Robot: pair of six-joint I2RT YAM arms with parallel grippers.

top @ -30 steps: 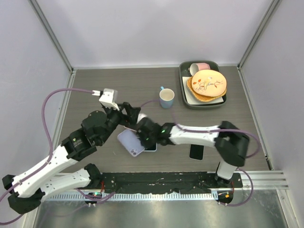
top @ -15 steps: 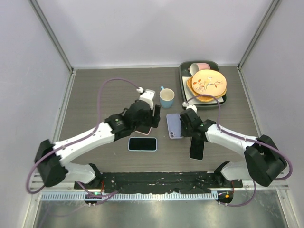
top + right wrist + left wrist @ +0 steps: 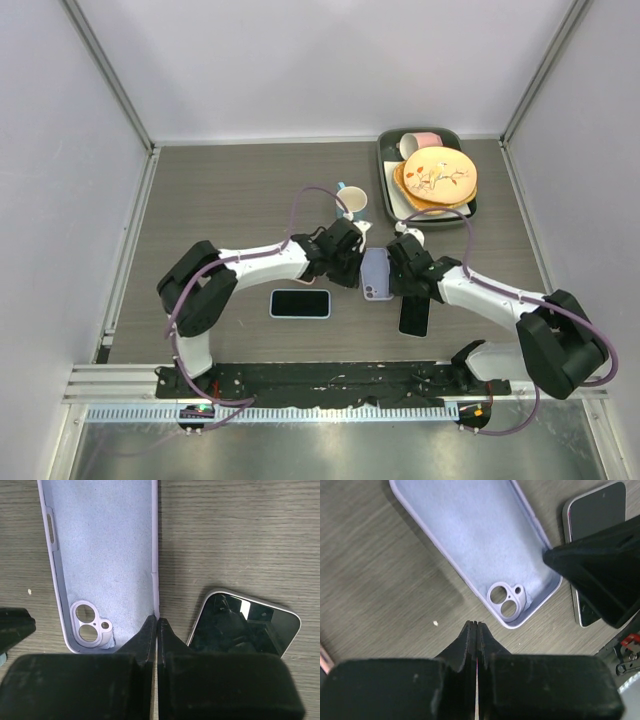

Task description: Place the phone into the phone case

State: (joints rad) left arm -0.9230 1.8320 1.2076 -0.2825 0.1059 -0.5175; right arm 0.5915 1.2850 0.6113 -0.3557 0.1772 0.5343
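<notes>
Both hands work at the camera-hole end of one lilac phone case (image 3: 470, 540), which lies hollow side up near the middle of the tabletop (image 3: 220, 190). The right hand (image 3: 156, 620) has its fingers pressed together on the case's side wall at the corner. The left hand (image 3: 473, 626) is closed and holds nothing, its tips just beside the same end of the case; whether they touch it cannot be told.

There are three phones, one partly hidden under the left hand and the other two screen up. Of these two, one lies near the case on the left arm's side, and the other (image 3: 414, 316) lies just beside the case on the right arm's side. One blue mug (image 3: 351, 206) stands beyond the case. One green tray (image 3: 383, 170), farther off beyond the case, holds a stack of plates (image 3: 440, 172) and a pink cup (image 3: 425, 140).

The tabletop is grey-brown wood grain, enclosed by pale walls (image 3: 320, 60).
</notes>
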